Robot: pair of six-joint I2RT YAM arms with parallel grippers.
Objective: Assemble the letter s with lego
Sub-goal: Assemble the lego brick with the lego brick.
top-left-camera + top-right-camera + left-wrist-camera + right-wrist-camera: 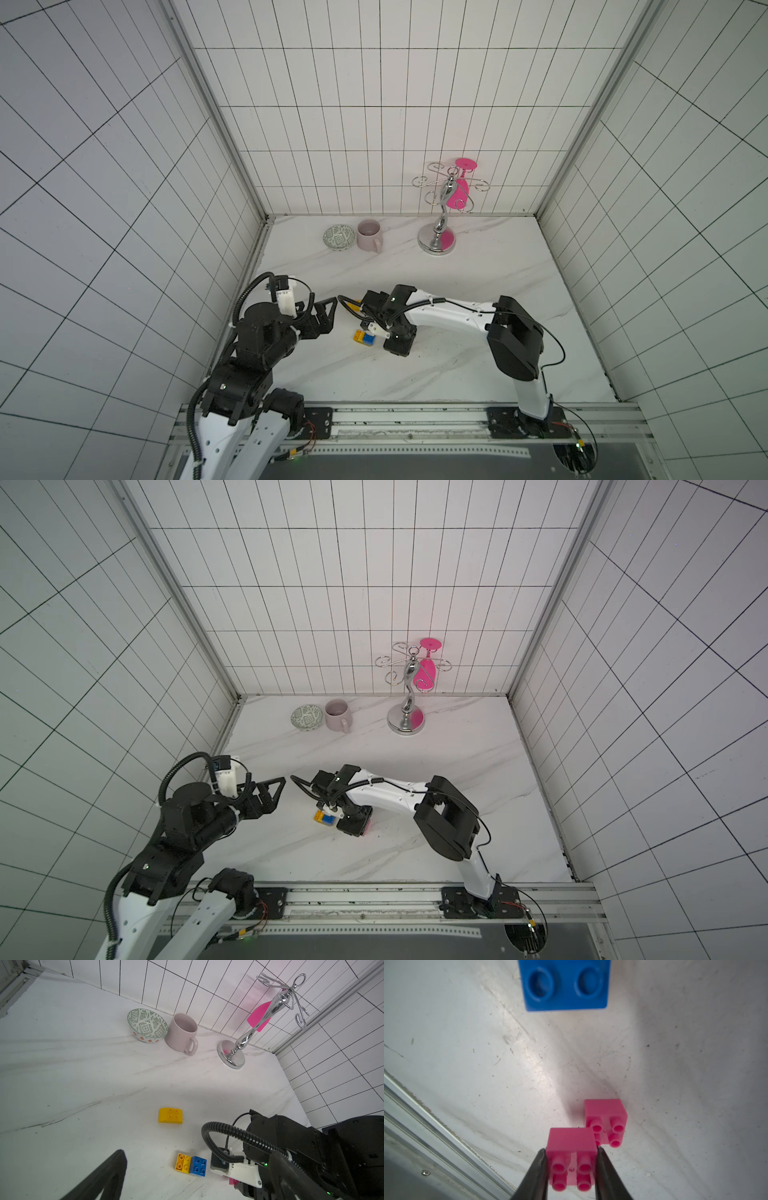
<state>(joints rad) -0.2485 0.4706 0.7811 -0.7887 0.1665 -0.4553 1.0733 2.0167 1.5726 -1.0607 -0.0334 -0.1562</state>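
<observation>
Lego, five glossy plastic bricks, not yet joined as an S, near the middle of the white marble-veined table (83,1084).
- Pink cube (571,1140): four round studs; clamped on two opposite sides by the right gripper (571,1150), jaws closed on it.
- Second pink cube (605,1114): same shape, on the table just beside the first.
- Blue cube (198,1165): touching the yellow cube; whether it is pressed on cannot be told.
- Rounded yellow brick (170,1115): curved ends, four studs, lying apart.
- Left gripper (330,313): released, fingers spread, holding nothing, beside the bricks.
- Ribbed pale-pink mug (181,1032) and patterned bowl (147,1025): upright, touching, near the back wall.
- Chrome stand (230,1057): carries an inverted pink goblet (259,1018).
</observation>
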